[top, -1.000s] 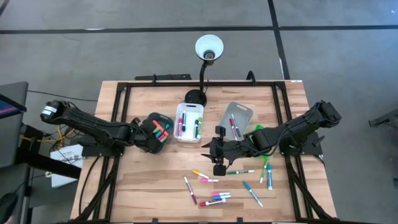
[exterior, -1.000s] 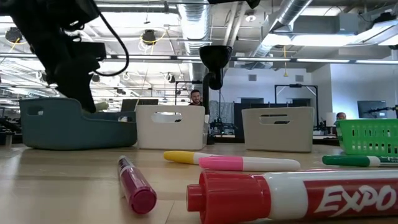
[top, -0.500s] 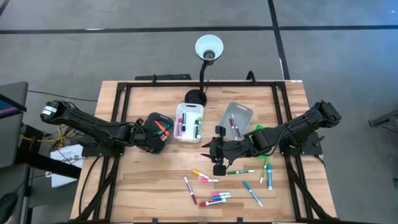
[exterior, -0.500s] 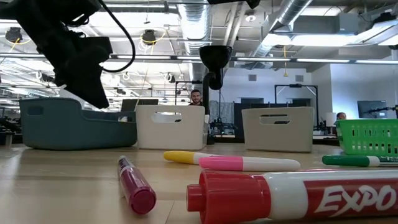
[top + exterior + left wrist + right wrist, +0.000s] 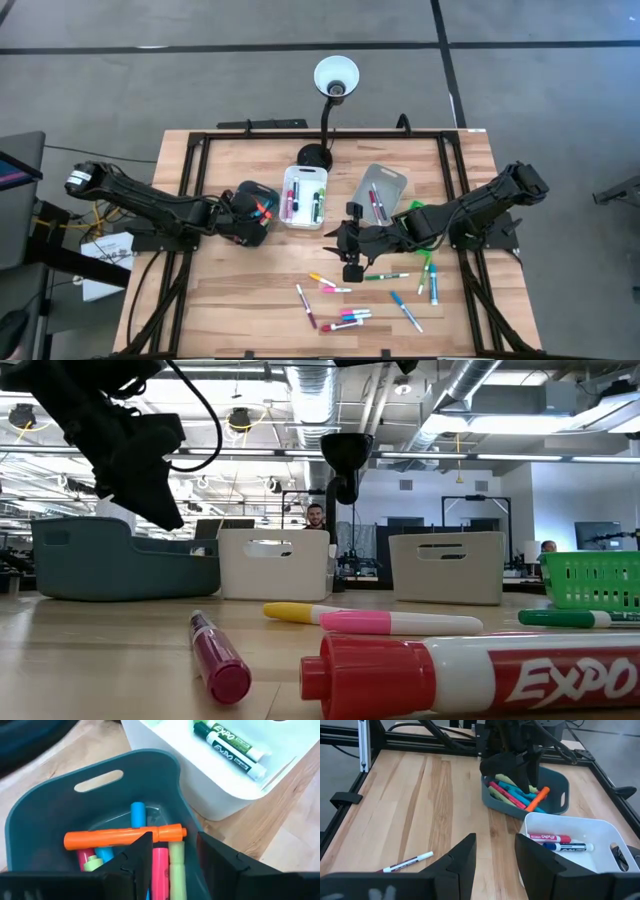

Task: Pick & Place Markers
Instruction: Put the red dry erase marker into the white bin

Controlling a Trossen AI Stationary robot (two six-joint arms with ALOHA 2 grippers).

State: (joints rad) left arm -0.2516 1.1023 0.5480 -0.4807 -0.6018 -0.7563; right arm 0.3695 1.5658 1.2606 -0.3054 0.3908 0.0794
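Right now the left pincer (image 5: 172,857) hangs just above the teal bin (image 5: 50,815), its jaws apart and empty, with an orange marker (image 5: 125,835) lying crosswise on the pile directly beneath. A straight lift clear of the bin's rim looks wisest. The right pincer (image 5: 495,855), also parted and empty, waits over bare counter (image 5: 250,300). Loose markers (image 5: 345,315) lie scattered beyond it; the white bin (image 5: 303,197) sits close beside the left pincer.

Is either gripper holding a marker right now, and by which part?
No. The left gripper is open over the teal bin, the orange marker lying loose inside. The right gripper is open and empty above the table.
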